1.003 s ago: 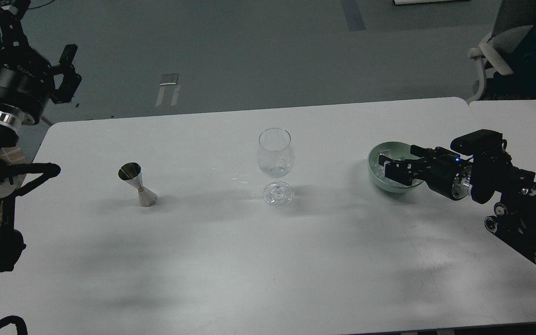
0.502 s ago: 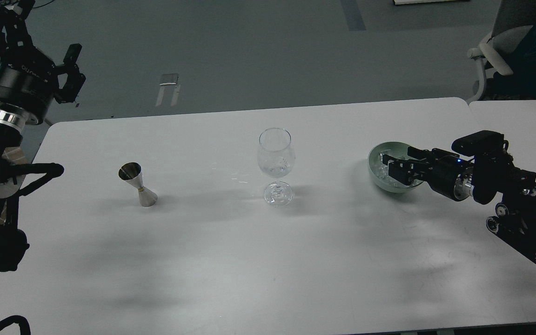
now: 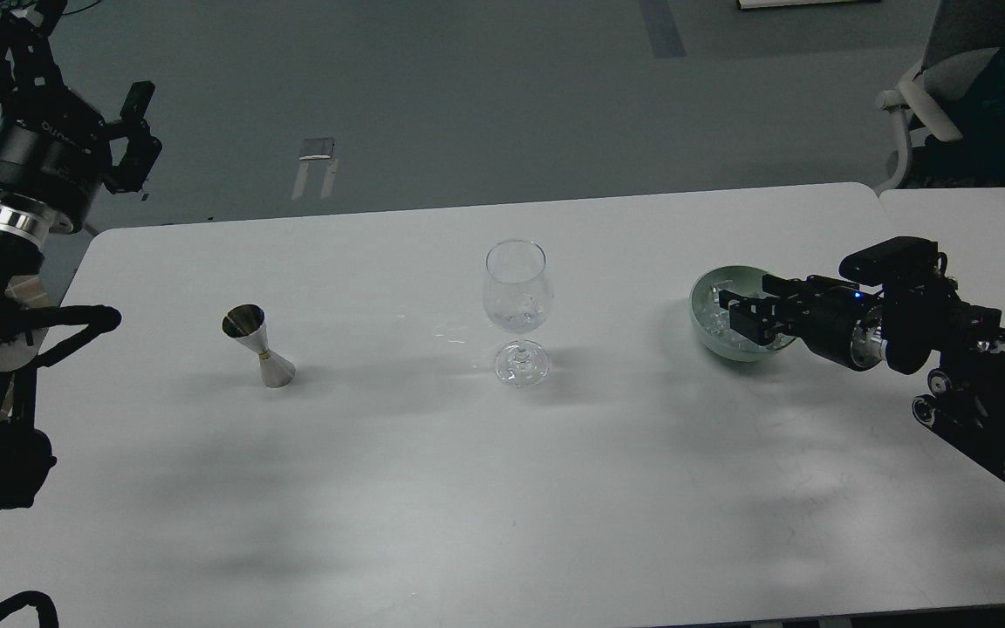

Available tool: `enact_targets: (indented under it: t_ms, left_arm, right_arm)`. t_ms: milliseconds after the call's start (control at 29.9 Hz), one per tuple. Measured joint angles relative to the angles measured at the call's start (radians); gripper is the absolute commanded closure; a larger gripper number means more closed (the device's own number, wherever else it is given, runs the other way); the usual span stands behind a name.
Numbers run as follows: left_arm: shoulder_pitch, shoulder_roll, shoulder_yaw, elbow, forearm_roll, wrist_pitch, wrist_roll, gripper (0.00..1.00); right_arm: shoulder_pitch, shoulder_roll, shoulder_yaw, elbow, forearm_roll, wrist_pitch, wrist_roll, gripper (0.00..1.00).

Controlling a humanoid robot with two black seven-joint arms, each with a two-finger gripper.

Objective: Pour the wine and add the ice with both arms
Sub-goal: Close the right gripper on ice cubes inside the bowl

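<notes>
A clear wine glass (image 3: pixel 516 292) stands upright at the table's middle, with glints low in its bowl. A steel jigger (image 3: pixel 259 346) stands to its left. A pale green bowl (image 3: pixel 701 330) at the right holds ice (image 3: pixel 712 312). My right gripper (image 3: pixel 748 307) reaches in from the right, with its dark fingertips over the bowl's middle. I cannot make out whether an ice cube is between them. My left gripper (image 3: pixel 66 87) is raised off the table's far left corner with its fingers spread and nothing in it.
The white table (image 3: pixel 468 488) ends at the far edge behind the glass, with grey floor beyond. A second table (image 3: pixel 974 218) adjoins at the right. An office chair (image 3: pixel 939 96) stands at the back right.
My right gripper has begun to close over the bowl. My left arm has barely moved.
</notes>
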Motion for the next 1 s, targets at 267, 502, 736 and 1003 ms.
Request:
enact_targets:
  t_ms: [267,502,736,1003]
  left_arm:
    - [-0.002,0.000,0.000,0.000,0.000,0.000,-0.001,0.02]
    - [-0.003,0.000,0.000,0.001,0.000,0.001,-0.001,0.02]
    - [-0.003,0.000,0.000,0.001,0.000,0.001,-0.001,0.02]
    - [-0.011,0.000,0.000,0.001,0.000,0.001,-0.001,0.02]
  right_arm:
    - [0.001,-0.004,0.000,0.002,0.001,0.018,0.001,0.33]
    - [0.003,-0.006,0.000,0.001,0.002,0.035,0.004,0.36]
    - [0.024,-0.002,-0.019,-0.005,0.002,0.039,0.004,0.40]
    - [0.033,0.000,-0.036,-0.015,0.002,0.039,0.004,0.40]
